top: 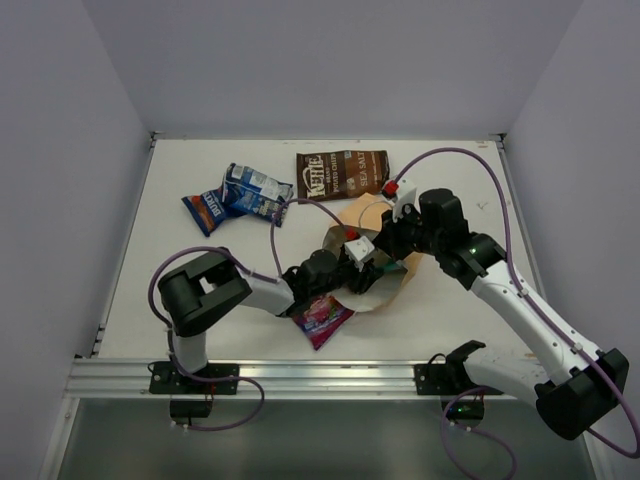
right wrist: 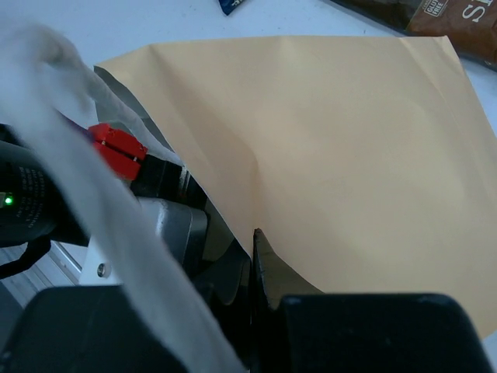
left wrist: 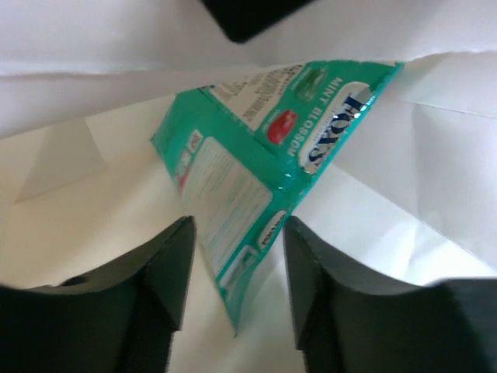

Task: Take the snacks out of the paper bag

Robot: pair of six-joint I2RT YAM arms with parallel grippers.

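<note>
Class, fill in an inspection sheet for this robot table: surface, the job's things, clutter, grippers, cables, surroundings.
Surface: white table, with a metal rail along its near edge.
Job's things: paper bag lying mid-table with the teal packet inside it. The brown chip bag, two blue packets and purple packet are out on the table.
Clutter: nothing seen.
Grippers: left gripper is inside the bag, fingers open either side of the teal packet. The right gripper is shut on the bag's edge.
Cables: purple cables loop above both arms.
Surroundings: plain walls on three sides.
</note>
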